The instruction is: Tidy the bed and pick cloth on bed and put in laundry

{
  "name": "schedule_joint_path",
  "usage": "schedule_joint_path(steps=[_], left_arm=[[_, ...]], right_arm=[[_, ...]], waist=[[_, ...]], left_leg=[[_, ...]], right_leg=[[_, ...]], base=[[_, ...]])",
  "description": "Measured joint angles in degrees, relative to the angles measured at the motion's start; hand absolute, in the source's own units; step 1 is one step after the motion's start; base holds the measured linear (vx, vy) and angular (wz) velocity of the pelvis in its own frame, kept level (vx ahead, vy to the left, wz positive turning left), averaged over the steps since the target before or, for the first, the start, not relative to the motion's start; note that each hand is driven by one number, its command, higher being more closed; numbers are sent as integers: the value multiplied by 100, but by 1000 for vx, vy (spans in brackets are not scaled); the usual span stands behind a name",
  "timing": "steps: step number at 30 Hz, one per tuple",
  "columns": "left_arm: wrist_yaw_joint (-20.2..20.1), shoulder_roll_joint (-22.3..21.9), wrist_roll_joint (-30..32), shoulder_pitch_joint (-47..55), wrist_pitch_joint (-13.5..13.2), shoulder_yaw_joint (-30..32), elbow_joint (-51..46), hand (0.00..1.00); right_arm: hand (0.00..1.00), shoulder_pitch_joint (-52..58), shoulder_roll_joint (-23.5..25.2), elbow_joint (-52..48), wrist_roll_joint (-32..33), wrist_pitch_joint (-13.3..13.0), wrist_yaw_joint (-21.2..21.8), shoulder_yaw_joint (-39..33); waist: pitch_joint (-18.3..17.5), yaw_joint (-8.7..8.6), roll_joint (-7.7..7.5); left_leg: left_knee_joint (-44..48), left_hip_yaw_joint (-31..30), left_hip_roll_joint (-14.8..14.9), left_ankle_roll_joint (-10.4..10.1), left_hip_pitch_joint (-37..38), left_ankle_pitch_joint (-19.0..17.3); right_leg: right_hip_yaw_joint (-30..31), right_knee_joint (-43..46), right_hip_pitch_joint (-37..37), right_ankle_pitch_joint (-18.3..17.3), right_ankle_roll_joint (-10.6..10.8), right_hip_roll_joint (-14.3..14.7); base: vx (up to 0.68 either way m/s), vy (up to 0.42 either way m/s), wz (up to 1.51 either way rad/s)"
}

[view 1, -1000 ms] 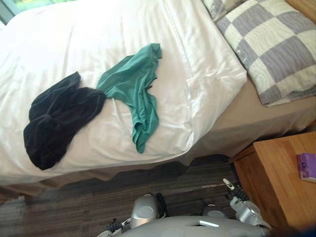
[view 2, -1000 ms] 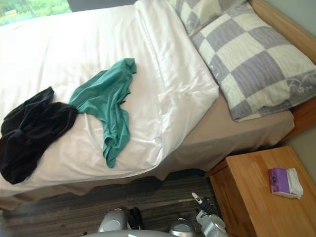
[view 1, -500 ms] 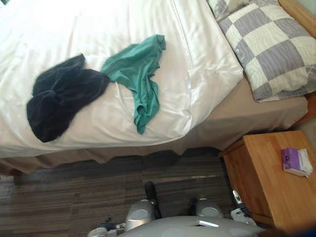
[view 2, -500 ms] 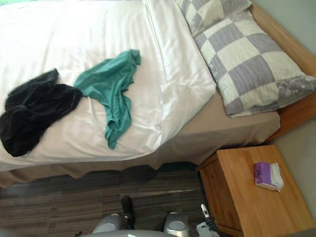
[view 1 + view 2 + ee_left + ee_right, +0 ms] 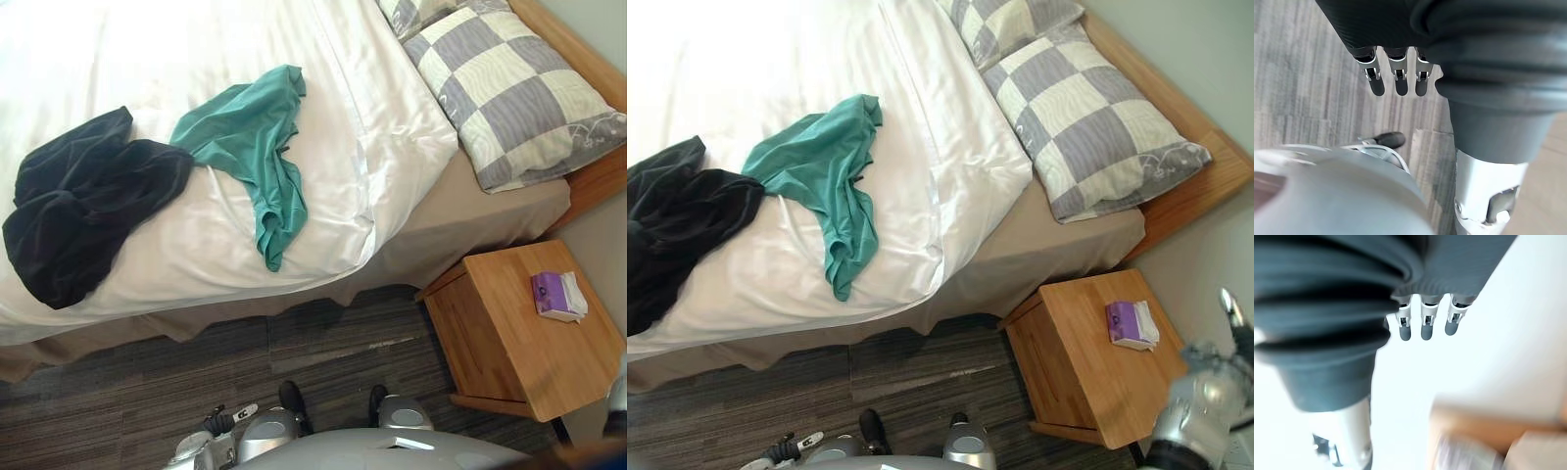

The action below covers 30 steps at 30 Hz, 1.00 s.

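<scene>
The teal cloth [image 5: 250, 147] and black cloth [image 5: 83, 211] remain touching on the bed [image 5: 196, 39]; the right hand [image 5: 1422, 323], formerly before the nightstand [image 5: 509, 333], is now raised, off to the right of it; it and the left hand [image 5: 1396, 81] hold their fingers straight and empty.

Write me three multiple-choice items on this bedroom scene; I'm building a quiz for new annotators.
1. Where is the purple tissue pack? A on the pillow; B on the nightstand; C on the floor.
2. How many loose cloths lie on the bed? A one; B four; C two.
3. The left hand is: A open, empty; B shut on a cloth; C shut, empty.
Answers: 1 B, it sits on the wooden top. 2 C, a teal cloth and a black cloth. 3 A, its fingers hang straight, holding nothing.
</scene>
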Motion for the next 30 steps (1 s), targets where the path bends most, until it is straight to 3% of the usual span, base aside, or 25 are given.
schedule_joint_path(steps=[3, 4, 5, 8, 11, 14, 20, 22, 24, 30], left_arm=[[-32, -63, 3, 19, 14, -66, 0, 0], [-33, -98, 9, 18, 15, -162, -8, 0], [-36, -146, -11, -9, 49, -209, -179, 0], [-85, -145, -86, -161, 69, -218, -280, 0], [-223, -169, -188, -400, 13, -275, -425, 0], [-270, -207, -494, -723, -113, -447, -449, 0], [-204, -373, -754, -930, -164, -667, -505, 0], [-207, -385, -753, -991, -166, -694, -508, 0], [-213, -402, -755, -1157, -170, -912, -509, 0], [-314, -600, -816, -1387, -226, -1244, -627, 0]], right_arm=[[0, -889, -705, 355, -333, 73, 322, 807], [0, -1585, -1082, 723, -464, 132, 480, 1318], [0, -2981, -1630, 1392, -776, 222, 844, 2404], [0, -3930, -1764, 1647, -941, 334, 1054, 3000], [0, -5165, -2016, 2218, -999, 378, 1113, 3777], [0, -5949, -2215, 2756, -1170, 495, 1163, 4122], [0, -6406, -2214, 3181, -1559, 768, 1437, 4638], [0, -6477, -2213, 3317, -1661, 851, 1526, 4838], [0, -6626, -2228, 3425, -1660, 972, 1623, 4908], [0, -6761, -2319, 3390, -1816, 886, 1876, 4955]], waist=[[-19, 24, 177], [17, 43, 292], [136, 243, 494], [346, 352, 605], [895, 428, 741], [1348, 488, 967], [1512, 534, 1269], [1521, 567, 1290], [1576, 613, 1430], [1667, 634, 1733]], left_leg=[[31, -157, 11, 18, -16, 21], [34, -237, 12, 33, -32, 42], [38, -328, 28, 28, -171, 120], [39, -435, 57, 9, -417, 238], [339, -505, 73, 26, -882, 258], [550, -580, 65, 53, -1231, 283], [733, -749, 19, 66, -1863, 408], [732, -750, 2, 54, -1985, 453], [702, -762, 7, 24, -2119, 531], [598, -767, -78, -3, -2436, 735]], right_leg=[[-128, 109, 3, 17, -54, 1], [-136, 167, -8, 8, -77, 1], [-199, 163, -83, -32, -151, 2], [-310, 166, -244, -55, -188, 17], [-378, 352, -631, -135, -307, -34], [-445, 452, -859, -201, -312, -101], [-590, 1023, -1556, -547, -282, -261], [-588, 1243, -1773, -661, -304, -319], [-589, 1443, -2016, -704, -356, -342], [-588, 1845, -2547, -894, -355, -504]], base=[[132, -55, 32], [91, -116, 39], [64, -140, 50], [-13, -109, 32], [-77, -50, 9], [-97, -23, 22], [-35, -58, 19], [-17, -70, 11], [-21, -62, 6], [-14, -31, 7]])
